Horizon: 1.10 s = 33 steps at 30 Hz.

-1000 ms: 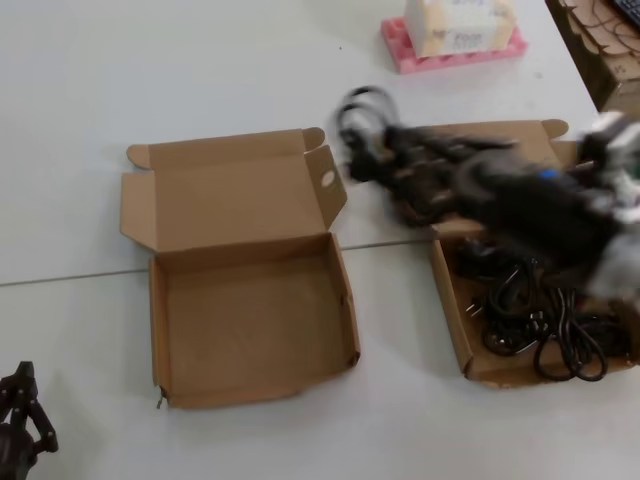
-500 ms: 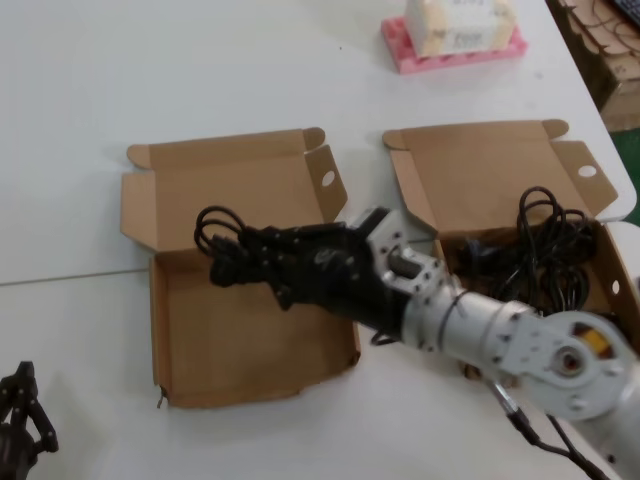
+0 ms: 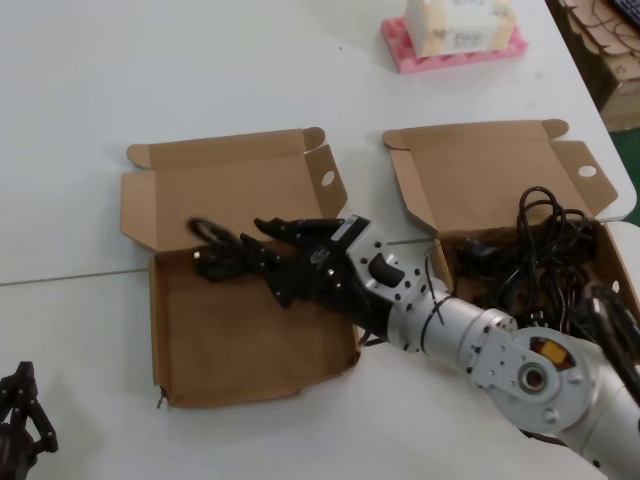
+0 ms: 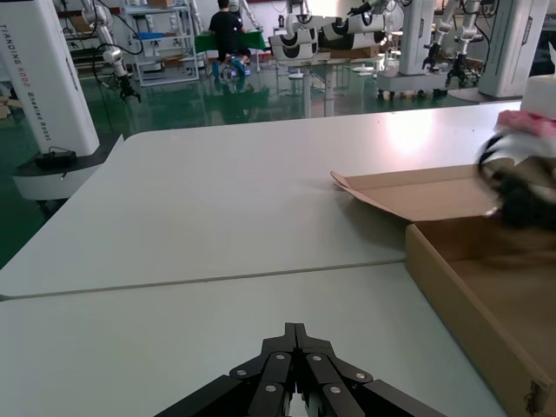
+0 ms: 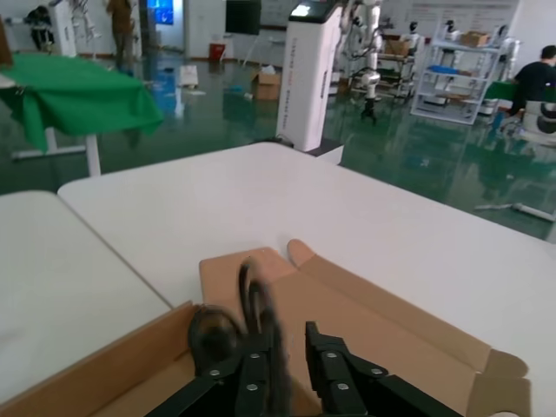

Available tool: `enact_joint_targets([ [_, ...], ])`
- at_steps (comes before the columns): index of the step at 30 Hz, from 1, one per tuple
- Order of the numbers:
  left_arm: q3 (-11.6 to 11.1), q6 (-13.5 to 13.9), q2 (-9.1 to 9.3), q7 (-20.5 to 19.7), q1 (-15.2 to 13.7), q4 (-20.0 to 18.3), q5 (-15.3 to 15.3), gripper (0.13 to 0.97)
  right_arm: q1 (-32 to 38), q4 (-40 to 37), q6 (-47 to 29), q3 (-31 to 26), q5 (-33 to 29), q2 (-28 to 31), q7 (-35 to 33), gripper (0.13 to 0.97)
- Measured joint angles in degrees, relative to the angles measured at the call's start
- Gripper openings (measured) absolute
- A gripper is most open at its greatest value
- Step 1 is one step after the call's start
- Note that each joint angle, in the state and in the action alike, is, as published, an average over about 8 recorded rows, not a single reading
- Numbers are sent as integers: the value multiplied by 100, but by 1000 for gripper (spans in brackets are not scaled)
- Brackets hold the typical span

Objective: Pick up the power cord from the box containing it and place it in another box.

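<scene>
Right gripper: we see our right gripper [image 3: 262,262] reaching across over the left-hand box, its jaws opening to let go of the power cord [image 3: 222,256]; in the right wrist view the same cord [image 5: 228,334] is at the fingers [image 5: 334,369].

Power cord: it is leaving the gripper as a bunched hank over the back part of the empty box [image 3: 245,335], near the fold of its flap; whether it touches the cardboard floor we cannot tell.

Why let go there: we judge the cord was carried over this box so that it could be let go inside the walls and not on the table [image 3: 200,80].

Source box: the box of cables [image 3: 470,355] lies to the right, well apart from the cord, with a tangled mass of black cables [image 3: 540,265] inside.

Left gripper: our left gripper [image 4: 295,373] waits low over the table beside the empty box's side wall, jaws together on nothing; parked there it is out of the right arm's way.

Boxes counted: two open cardboard mailer boxes, flaps laid back.

Cords counted: one cord at the gripper; the number in the tangle we cannot tell.

Other things: one pink foam block [image 3: 455,48] with a pale packet [image 3: 458,22] on it, far from the work.

Progress: we judge the cord lifted and carried, the release now under way.
</scene>
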Motion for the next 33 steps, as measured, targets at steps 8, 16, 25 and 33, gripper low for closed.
enact_joint_targets([
  [8, 0, 0, 0, 0, 0, 0, 0, 163, -491, 516, -352, 884, 155, -3, 0, 247],
  [16, 0, 0, 0, 0, 0, 0, 0, 163, -1016, 1496, -799, 2733, 690, -363, 0, 396],
  [25, 0, 0, 0, 0, 0, 0, 0, 163, -1186, 2214, -783, 3879, 1042, -737, 0, 587],
  [33, 0, 0, 0, 0, 0, 0, 0, 188, -1458, 2213, -675, 3971, 1074, -742, 0, 755],
])
